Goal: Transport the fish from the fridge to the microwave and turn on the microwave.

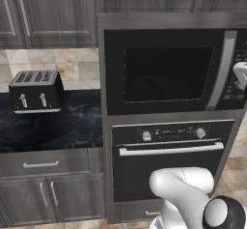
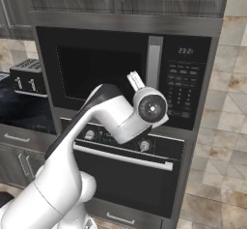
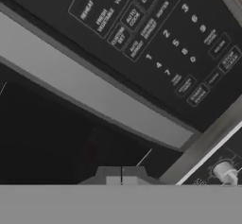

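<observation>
Fish (image 3: 90,150), as far as could be told, was a faint reddish smudge behind the dark door window of the microwave (image 1: 164,73), so it probably lay inside with the door shut. Judged by its small, slim shape, it would be light and easy to lift, likely soft and a little slippery. A gentle pinch across its middle would suit it better than a hold near either tapering end.

Just right of the window ran the long grey handle (image 1: 222,71), and right of that was the button panel (image 3: 156,29). The end effector (image 3: 121,175) was closed with nothing between its fingers, close to the door's lower part and near the handle. That looked like the pose for pressing a button, with the start step not yet done.

Up close, the hand view gave the button labels and digits clearly enough to pick one out, plus that reddish hint through the glass. From the right base view came the lit clock display (image 2: 185,50) above the buttons and the arm's reach across the oven (image 2: 125,175). Farther left, the left base view took in the black toaster (image 1: 36,92) on the dark worktop (image 1: 72,126), and there the microwave window was plain black.
</observation>
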Tool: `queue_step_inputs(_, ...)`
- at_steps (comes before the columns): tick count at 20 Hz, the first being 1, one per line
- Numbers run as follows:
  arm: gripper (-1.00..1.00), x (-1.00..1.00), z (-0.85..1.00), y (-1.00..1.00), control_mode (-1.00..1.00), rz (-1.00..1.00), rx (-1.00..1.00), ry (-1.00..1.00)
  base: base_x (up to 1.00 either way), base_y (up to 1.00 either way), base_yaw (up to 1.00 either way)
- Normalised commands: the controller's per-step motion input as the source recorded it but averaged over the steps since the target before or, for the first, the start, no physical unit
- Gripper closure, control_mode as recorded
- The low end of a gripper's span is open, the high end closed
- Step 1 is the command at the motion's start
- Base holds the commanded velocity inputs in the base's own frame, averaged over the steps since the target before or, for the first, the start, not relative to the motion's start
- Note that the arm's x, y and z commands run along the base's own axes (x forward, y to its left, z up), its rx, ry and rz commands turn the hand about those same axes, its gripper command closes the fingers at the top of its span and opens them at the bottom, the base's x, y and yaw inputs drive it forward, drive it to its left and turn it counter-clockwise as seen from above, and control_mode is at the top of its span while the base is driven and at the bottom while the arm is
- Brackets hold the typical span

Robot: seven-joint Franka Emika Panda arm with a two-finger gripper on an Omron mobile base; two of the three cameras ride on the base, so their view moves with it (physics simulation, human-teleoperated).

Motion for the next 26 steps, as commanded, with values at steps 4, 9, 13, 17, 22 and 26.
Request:
queue_step_inputs(4, 1.0, 0.0, 0.0, -0.14, -1.0, -0.14, 0.29, 0.0, 0.0, 0.0, 0.0)
queue_step_inputs(9, 1.0, 0.0, 0.0, -0.13, -1.0, -0.14, 0.29, 0.0, 0.0, 0.0, 0.0)
queue_step_inputs(13, 1.0, 0.0, -0.08, -0.07, -1.0, -0.14, 0.2, 0.0, 0.0, 0.0, 0.0)
queue_step_inputs(17, 1.0, 0.0, -0.18, 0.0, -1.0, -0.14, 0.08, 0.0, 0.0, 0.0, 0.0)
queue_step_inputs(22, 1.0, 0.0, -0.19, 0.0, -1.0, -0.12, 0.06, 0.0, 0.0, 0.0, 0.0)
queue_step_inputs(26, 1.0, 0.0, -0.11, -0.12, -1.0, -0.1, 0.1, 0.0, 0.0, 0.0, 0.0)
